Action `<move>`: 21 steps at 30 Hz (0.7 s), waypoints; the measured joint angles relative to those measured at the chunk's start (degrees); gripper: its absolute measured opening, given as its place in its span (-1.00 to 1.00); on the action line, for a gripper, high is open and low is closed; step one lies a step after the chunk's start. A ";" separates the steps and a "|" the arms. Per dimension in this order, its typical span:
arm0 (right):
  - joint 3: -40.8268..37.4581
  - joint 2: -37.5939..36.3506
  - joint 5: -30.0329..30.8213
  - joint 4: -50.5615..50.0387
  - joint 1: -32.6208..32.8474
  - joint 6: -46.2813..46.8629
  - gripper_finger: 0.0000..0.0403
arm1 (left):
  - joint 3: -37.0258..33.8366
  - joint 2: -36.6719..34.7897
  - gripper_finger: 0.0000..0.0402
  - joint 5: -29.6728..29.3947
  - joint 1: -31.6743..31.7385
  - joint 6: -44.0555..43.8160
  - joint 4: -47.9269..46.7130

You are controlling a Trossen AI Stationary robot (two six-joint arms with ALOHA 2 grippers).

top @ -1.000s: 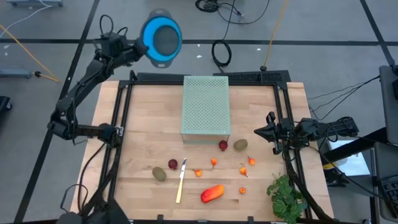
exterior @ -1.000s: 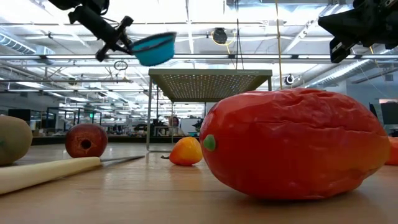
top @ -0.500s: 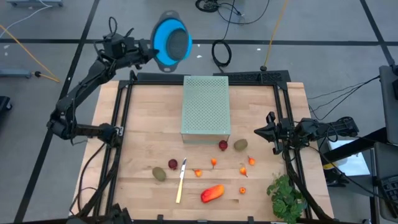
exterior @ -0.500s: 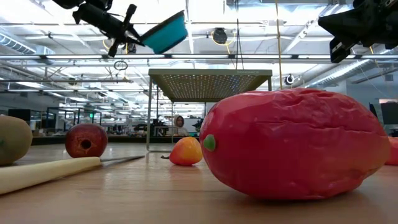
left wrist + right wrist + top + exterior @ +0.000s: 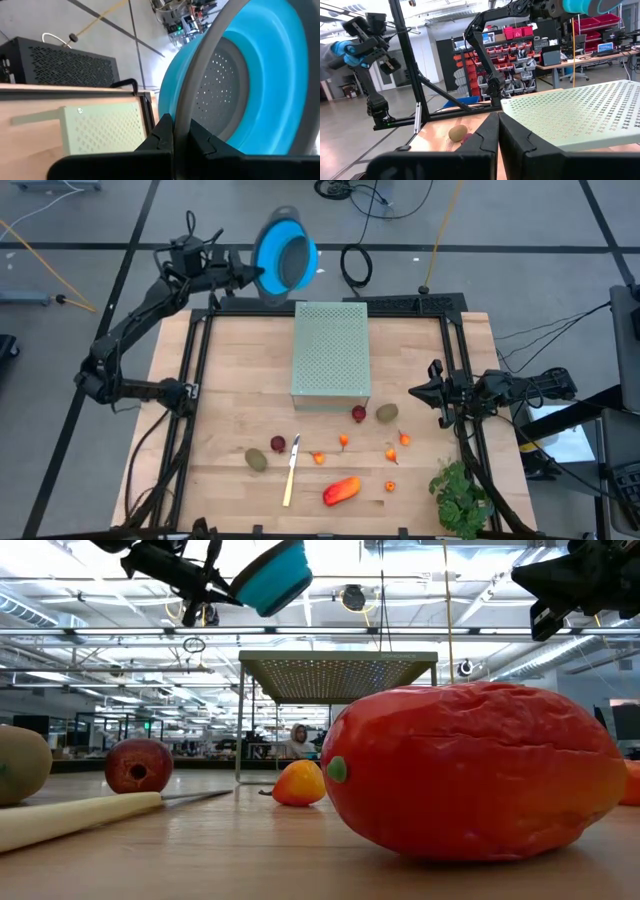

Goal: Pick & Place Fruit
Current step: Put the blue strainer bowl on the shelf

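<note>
Seen from above: wooden worktop with green perforated stand toward its far edge, fruit strewn along the near edge beside knife, greens at the near right corner. Left gripper clamped on blue colander, raised off the far left corner. Right gripper closed, empty, at the right edge. In the right wrist view: workshop shelving behind.

Count, high view, fruit, knife and greens sitting on the table's lower half:
- 1 red-orange oblong fruit, showing lower centre.
- 2 kiwi-like ovals, one lying left, one right of centre.
- 2 dark red balls.
- 5 tiny orange bits, lying scattered mid-frame.
- 1 knife.
- 1 leafy green bunch, lower right.
- 1 blue colander, upper centre.
- 1 perforated green stand.
</note>
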 joint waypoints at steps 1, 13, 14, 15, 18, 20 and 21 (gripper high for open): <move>0.00 -0.01 0.00 0.00 -0.01 0.00 -0.98 | 0.00 0.02 -0.98 -0.02 -0.64 0.00 0.02; 0.00 -0.02 0.00 0.00 -0.01 -0.02 -0.98 | 0.45 7.02 -0.98 0.58 -5.92 -1.05 3.23; 0.00 -0.02 0.00 0.00 -0.02 -0.02 -0.98 | 1.25 7.84 -0.98 0.91 -5.92 -0.83 2.91; 0.00 -0.02 0.00 0.00 0.00 -0.02 -0.98 | 2.35 8.71 -0.98 0.96 -5.94 -0.48 2.30; 0.00 -0.02 0.00 0.00 -0.02 -0.01 -0.98 | 7.23 11.55 -0.98 1.26 -5.94 1.71 -0.67; 0.00 -0.02 0.00 0.00 -0.02 -0.02 -0.98 | 11.70 13.92 -0.98 1.44 -6.04 3.91 -3.30; 0.00 -0.02 0.00 0.00 -0.01 0.00 -0.98 | 13.89 15.04 -0.98 1.47 -6.06 4.96 -4.94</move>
